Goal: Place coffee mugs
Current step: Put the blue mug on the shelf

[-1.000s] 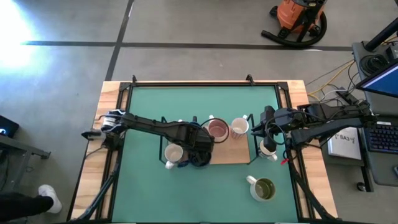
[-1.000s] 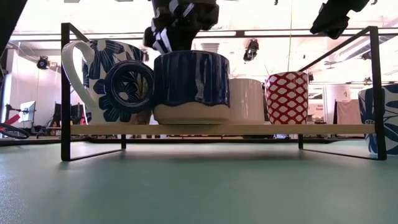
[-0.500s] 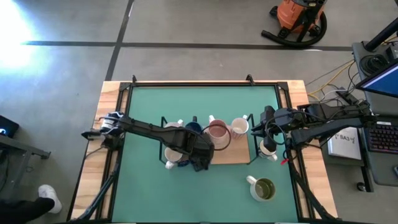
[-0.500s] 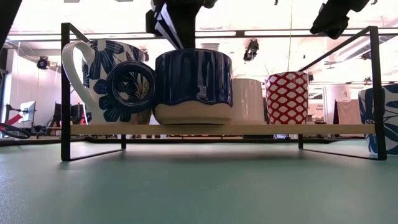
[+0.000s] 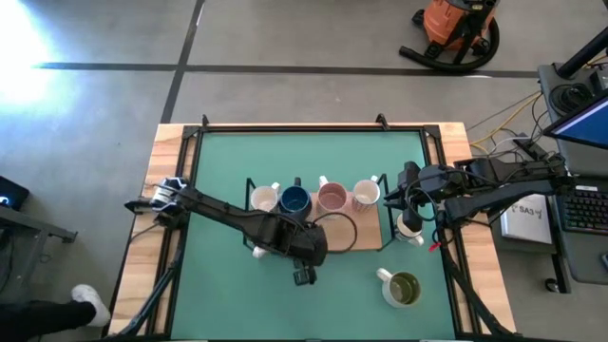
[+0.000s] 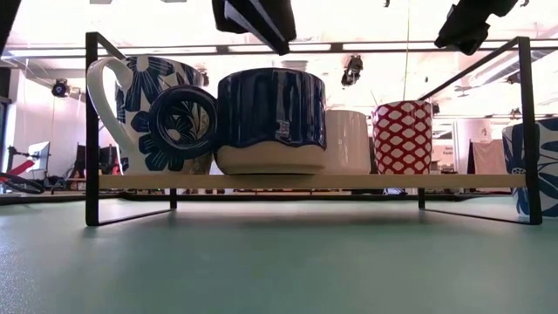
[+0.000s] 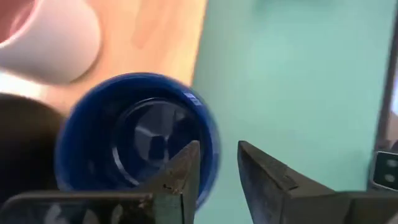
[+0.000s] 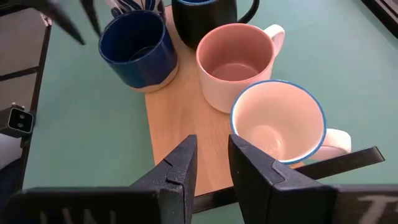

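Observation:
The dark navy mug [image 6: 270, 118] stands upright by its base on the near part of the wooden board [image 6: 305, 180], handle [image 6: 181, 122] pointing left. In the high view my left arm covers it. My left gripper [image 7: 217, 168] is open, above the mug and nearer the table's near edge [image 5: 304, 274], touching nothing. Four mugs stand in a row along the board's far side: white [image 5: 264, 199], dark blue [image 5: 294, 200], pink [image 5: 332, 198] and blue-rimmed white [image 5: 365, 195]. My right gripper [image 8: 210, 168] is open and hovers over the board's right end [image 5: 408, 220].
A black wire frame [image 6: 90, 131] surrounds the board. A white mug with an olive-green inside [image 5: 402, 287] stands on the green mat at the near right. Another mug [image 5: 410, 234] stands just outside the frame under my right gripper. Bare mat lies along the near edge.
My left gripper let go of the navy mug's rim, rose clear of it and drew back toward the table's near edge. The navy mug stays upright on the board. My right arm kept still.

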